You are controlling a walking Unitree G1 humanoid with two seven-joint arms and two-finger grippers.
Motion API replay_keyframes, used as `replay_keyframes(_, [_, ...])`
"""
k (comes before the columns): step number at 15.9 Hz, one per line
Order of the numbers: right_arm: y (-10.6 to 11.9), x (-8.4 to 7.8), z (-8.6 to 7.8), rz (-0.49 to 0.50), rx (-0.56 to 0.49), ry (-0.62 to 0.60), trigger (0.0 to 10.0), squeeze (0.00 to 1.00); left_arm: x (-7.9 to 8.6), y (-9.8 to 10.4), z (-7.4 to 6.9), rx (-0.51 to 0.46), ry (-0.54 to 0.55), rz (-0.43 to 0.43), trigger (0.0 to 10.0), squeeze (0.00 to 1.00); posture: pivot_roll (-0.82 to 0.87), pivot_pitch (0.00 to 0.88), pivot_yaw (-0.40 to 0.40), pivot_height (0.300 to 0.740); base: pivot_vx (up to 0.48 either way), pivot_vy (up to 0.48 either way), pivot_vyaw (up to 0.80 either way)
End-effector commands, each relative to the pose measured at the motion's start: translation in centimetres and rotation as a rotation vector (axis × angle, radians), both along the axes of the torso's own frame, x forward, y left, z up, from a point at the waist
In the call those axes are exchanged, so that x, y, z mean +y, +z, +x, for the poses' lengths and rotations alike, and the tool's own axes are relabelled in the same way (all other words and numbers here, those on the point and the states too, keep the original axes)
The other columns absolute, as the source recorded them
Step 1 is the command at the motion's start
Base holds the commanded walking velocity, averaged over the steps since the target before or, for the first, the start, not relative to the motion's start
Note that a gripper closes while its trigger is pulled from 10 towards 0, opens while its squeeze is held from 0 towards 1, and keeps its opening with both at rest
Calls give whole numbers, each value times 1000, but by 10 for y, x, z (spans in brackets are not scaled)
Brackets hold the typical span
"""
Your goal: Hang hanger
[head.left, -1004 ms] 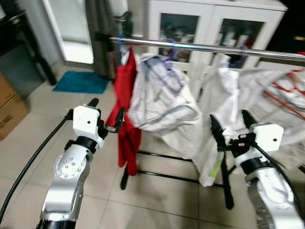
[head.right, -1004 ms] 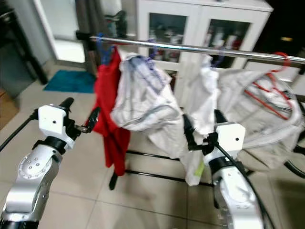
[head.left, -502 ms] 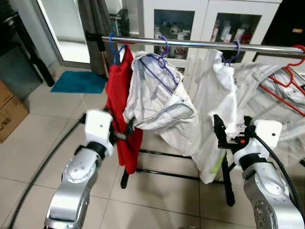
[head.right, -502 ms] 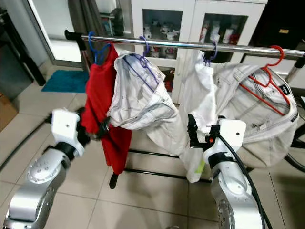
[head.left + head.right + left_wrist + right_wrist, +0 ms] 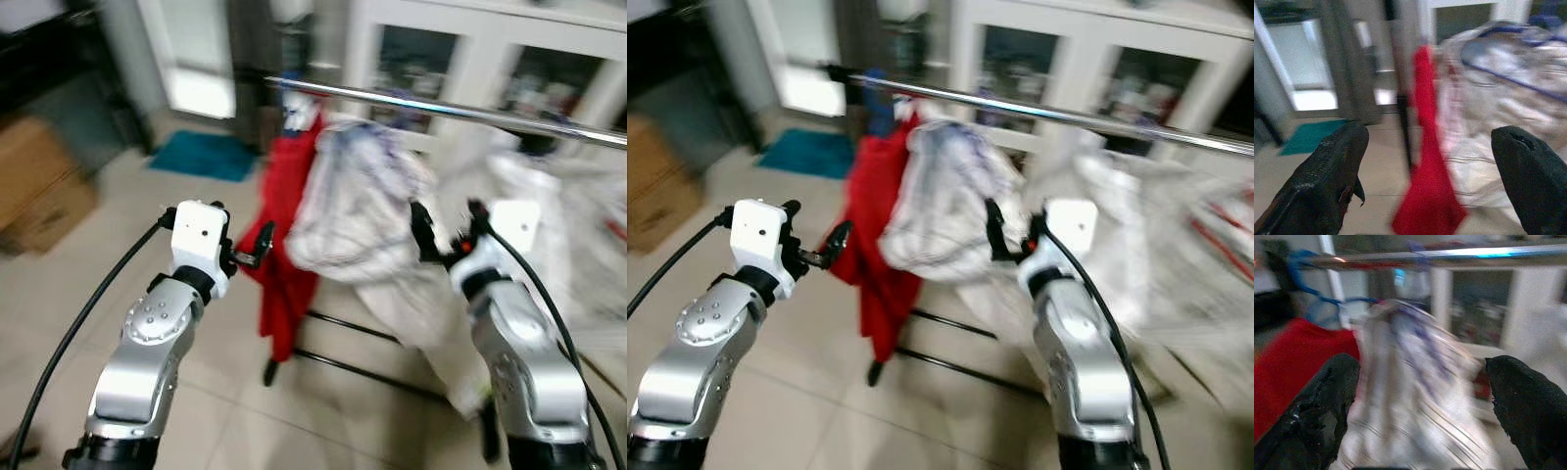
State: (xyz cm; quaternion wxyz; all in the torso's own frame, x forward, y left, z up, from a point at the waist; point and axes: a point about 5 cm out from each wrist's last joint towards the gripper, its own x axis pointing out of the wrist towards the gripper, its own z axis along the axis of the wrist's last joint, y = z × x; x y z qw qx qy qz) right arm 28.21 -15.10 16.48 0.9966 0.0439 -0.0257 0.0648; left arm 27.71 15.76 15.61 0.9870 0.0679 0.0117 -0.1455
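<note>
now right gripper (image 5: 443, 227) raised nearer rail (image 5: 441, 106); view blurred, swung.

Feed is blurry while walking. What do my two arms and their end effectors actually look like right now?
Both arms are silver metal with rounded, bolted joint housings. Each wrist carries a white boxy block, from which a black cable loops back down the arm. The left end effector and right end effector each have two long black fingers with a rough, textured surface.

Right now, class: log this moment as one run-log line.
left pincer: open, empty | right pincer: open, empty | rail: red garment, white garments hung
</note>
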Motion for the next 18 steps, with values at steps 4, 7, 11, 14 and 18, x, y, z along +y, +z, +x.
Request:
replay_keyframes(4, [2, -2, 2, 61, -25, -29, 10000, 1000, -10, 7, 2, -6, -76, 7, 10000, 0, -19, 0, 28, 740, 374, 0, 200])
replay_keyframes(7, [7, -6, 4, 65, -46, -51, 10000, 1000, -15, 10, 3, -17, -125, 11, 10000, 0, -13, 0, 16, 740, 229, 0, 0])
replay_keyframes(11, [17, -16, 15, -74, -33, -4, 10000, 1000, -17, 21, 4, -29, -242, -38, 10000, 0, -5, 0, -19, 740, 0, 0, 0])
replay_keyframes(14, [21, -25, 21, -113, 17, 81, 10000, 1000, -19, 22, -8, 43, -446, -39, 10000, 0, 0, 0, -40, 740, 0, 0, 0])
replay_keyframes(18, [14, -34, 32, -124, 154, 260, 10000, 0, -18, 16, -29, 184, -655, -37, 10000, 0, -4, 0, -40, 740, 0, 0, 0])
